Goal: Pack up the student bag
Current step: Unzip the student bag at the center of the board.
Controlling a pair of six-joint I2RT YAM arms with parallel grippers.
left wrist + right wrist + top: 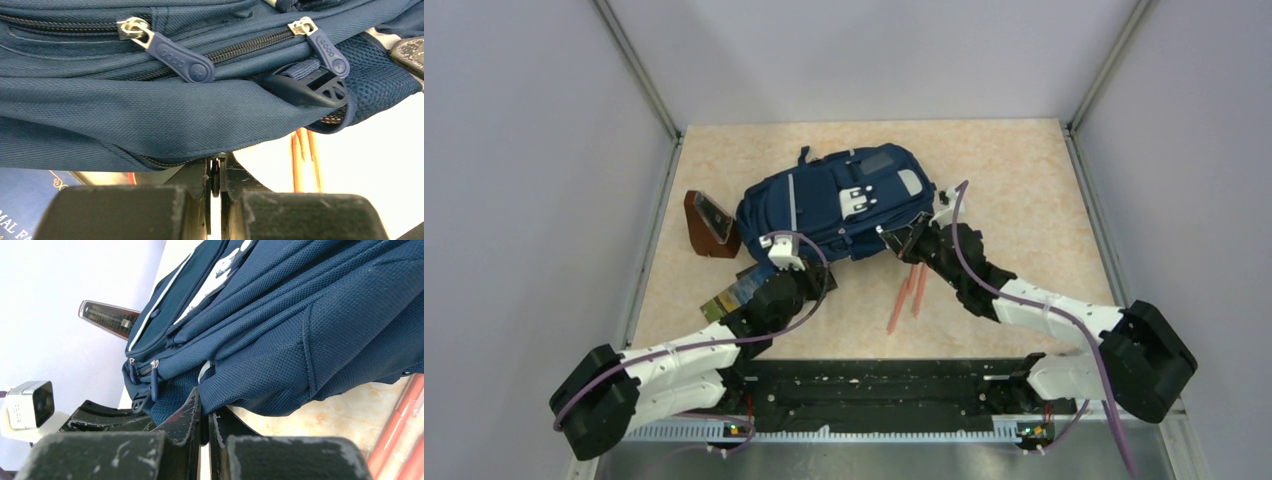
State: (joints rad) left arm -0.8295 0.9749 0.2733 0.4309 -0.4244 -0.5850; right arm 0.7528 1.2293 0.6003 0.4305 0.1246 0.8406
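The student bag, a large navy backpack with a white front patch, is held up by both grippers over the middle of the table. My left gripper is at its near left edge. In the left wrist view that gripper is shut on the thin fabric edge at the bag's lower seam. My right gripper is at the near right edge. In the right wrist view it is shut on the bag's fabric edge. Two blue zip pulls lie along the upper zips.
A brown wedge-shaped case stands left of the bag. Three orange pens lie on the table near the right arm. A book lies partly under the left arm. Grey walls close in the left, right and back.
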